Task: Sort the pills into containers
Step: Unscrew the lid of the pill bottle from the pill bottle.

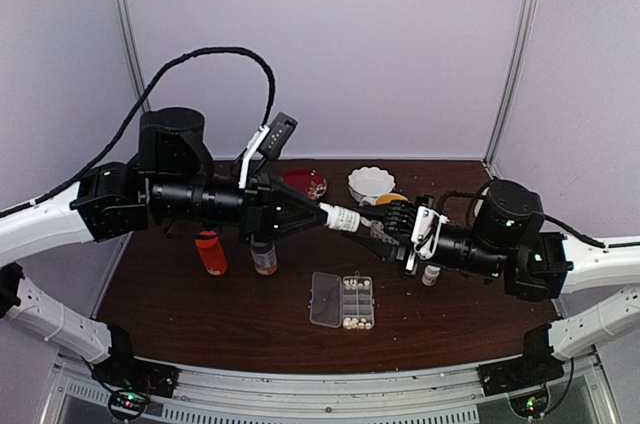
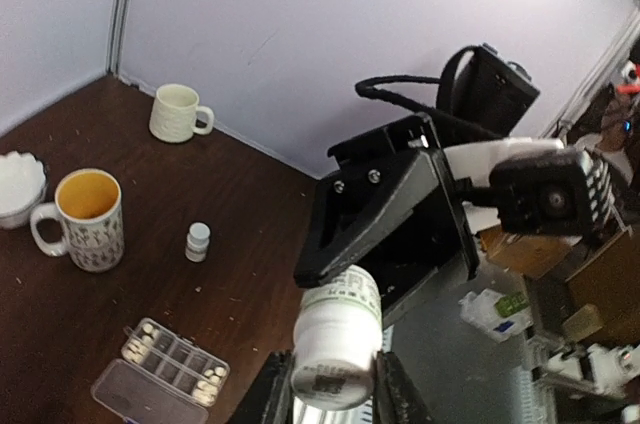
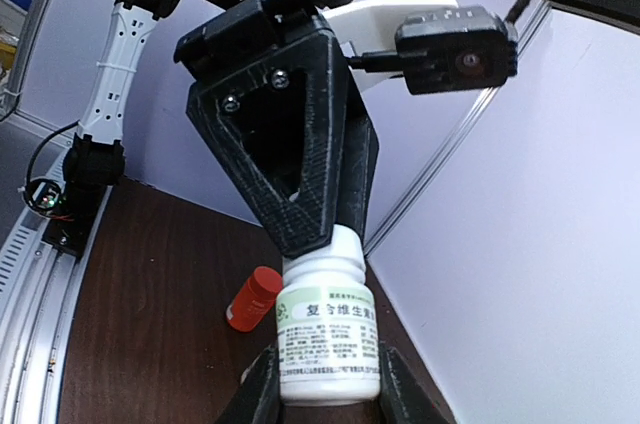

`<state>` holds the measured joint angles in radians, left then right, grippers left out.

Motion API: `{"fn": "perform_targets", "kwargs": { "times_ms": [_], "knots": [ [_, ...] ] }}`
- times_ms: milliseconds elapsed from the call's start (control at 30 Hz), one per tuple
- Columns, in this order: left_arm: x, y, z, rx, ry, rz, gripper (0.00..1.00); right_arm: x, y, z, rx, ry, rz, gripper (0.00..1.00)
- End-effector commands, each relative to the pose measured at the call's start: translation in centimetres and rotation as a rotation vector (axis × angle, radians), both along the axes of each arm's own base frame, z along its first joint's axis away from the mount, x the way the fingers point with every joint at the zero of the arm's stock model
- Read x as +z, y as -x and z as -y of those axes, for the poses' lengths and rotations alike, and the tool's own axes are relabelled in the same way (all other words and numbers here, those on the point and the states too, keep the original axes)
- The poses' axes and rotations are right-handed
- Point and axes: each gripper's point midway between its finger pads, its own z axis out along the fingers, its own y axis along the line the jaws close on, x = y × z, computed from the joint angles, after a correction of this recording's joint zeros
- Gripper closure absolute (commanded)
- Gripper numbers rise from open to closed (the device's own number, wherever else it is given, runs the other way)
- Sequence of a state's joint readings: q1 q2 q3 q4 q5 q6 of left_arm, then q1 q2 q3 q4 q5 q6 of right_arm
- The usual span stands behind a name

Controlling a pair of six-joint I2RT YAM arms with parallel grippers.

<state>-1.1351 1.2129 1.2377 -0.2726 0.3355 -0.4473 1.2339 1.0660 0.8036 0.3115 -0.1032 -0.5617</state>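
Left gripper [image 2: 331, 389] and right gripper [image 3: 328, 389] both grasp one bottle [image 1: 343, 217], end to end, above the desk [image 1: 200, 314]. Pill box [image 1: 324, 300] lies open at its 6 o'clock, pills [image 1: 352, 322] in the cells [image 1: 358, 302].

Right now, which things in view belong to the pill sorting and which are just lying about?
Job: pill box, pills in its cells, white bottle clamped by left gripper and right gripper.
Lying about: orange bottle, amber bottle, red dish, white bowl, patterned mug, cream mug, small grey-capped bottle.

Bottle [image 3: 328, 329] top: hidden in left gripper [image 3: 318, 240].
Bowl [image 2: 18, 184]: cut by left edge.
Pills [image 1: 353, 322]: too small to count.
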Motion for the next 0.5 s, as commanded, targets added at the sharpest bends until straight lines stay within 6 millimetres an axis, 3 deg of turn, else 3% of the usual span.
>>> {"fn": "perform_targets", "kwargs": {
  "times_ms": [0, 67, 300, 467],
  "knots": [
    [5.3, 1.1, 0.2, 0.020, 0.214, -0.444, 1.00, -2.3, -1.7, 1.2, -0.127, 0.082, 0.123, 0.94],
    [6.1, 1.1, -0.4, 0.021, 0.255, -0.507, 1.00, -2.3, -1.6, 1.4, -0.126, 0.079, 0.142, 0.94],
    [5.3, -0.9, -2.2, 0.110, 0.287, -0.572, 1.00, -2.5, -1.5, 2.4, -0.137, 0.054, 0.128, 0.94],
    [4.8, -1.2, -2.1, 0.085, 0.322, -0.646, 1.00, -3.5, -1.6, 3.0, -0.158, 0.068, 0.128, 0.94]
  ]
}}
